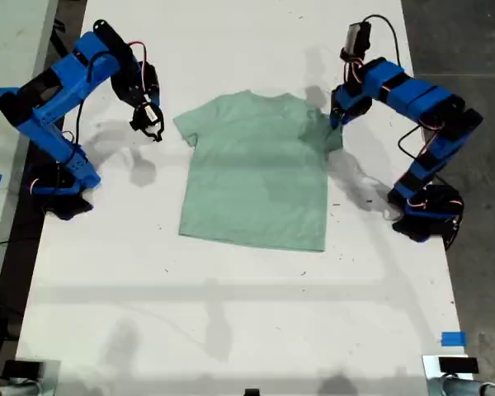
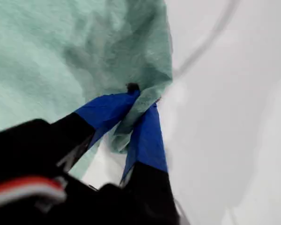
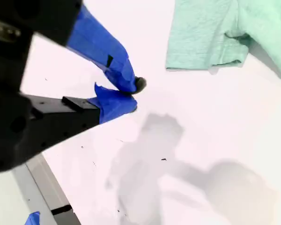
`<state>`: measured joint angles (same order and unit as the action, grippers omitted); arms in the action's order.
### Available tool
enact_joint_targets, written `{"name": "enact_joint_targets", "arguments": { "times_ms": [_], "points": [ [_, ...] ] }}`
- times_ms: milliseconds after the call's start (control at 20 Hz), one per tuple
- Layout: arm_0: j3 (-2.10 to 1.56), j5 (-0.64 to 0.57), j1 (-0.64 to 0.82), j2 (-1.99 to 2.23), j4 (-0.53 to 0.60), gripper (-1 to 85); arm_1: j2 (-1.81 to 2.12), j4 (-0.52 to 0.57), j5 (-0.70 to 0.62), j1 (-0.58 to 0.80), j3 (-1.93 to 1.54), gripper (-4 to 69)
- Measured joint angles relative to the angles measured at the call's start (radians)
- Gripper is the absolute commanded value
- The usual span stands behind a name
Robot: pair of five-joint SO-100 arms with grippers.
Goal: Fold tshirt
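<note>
At the exterior view's left, my second gripper [image 1: 153, 124] hangs above bare table [image 1: 231, 313], its jaws pressed together on nothing, near one sleeve. The tshirt [image 1: 256, 177] lies flat at the table's middle. At the exterior view's right, the other sleeve is pinched by my first gripper [image 1: 337, 115]. The cloth is judged light, soft and limp; sleeve hems and corners are best gripped.

White table [image 1: 231, 313] under bright light, grey floor [image 1: 470, 49] beside.
</note>
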<state>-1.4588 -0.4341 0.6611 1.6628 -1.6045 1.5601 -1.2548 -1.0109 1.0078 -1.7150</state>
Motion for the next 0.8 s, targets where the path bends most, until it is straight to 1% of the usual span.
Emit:
{"name": "enact_joint_targets", "arguments": {
  "times_ms": [200,300,350,450,600,700,750,800],
  "points": [
    [0.0,0.003,0.0,-0.011,0.002,0.1,0.048,-0.103,0.152,-0.144,0.204,-1.0],
    [0.0,0.0,0.0,-0.014,-0.002,0.1,0.032,-0.104,0.224,-0.238,0.31,-1.0],
    [0.0,0.008,-0.005,-0.017,-0.002,0.1,0.011,-0.083,0.259,-0.281,0.336,-1.0],
    [0.0,0.002,-0.015,-0.017,0.0,0.1,-0.04,0.011,0.316,-0.35,0.344,-1.0],
    [0.0,0.003,-0.017,-0.017,0.003,0.1,-0.143,0.179,0.364,-0.385,0.342,-1.0],
    [0.0,0.003,-0.023,-0.017,0.003,0.1,-0.193,0.339,0.368,-0.382,0.282,-1.4],
    [0.0,0.002,-0.025,-0.017,0.003,0.1,-0.245,0.394,0.368,-0.382,0.275,9.3],
    [0.0,0.002,-0.025,-0.017,0.003,0.1,-0.293,0.416,0.368,-0.382,0.275,23.3]
  ]
}}
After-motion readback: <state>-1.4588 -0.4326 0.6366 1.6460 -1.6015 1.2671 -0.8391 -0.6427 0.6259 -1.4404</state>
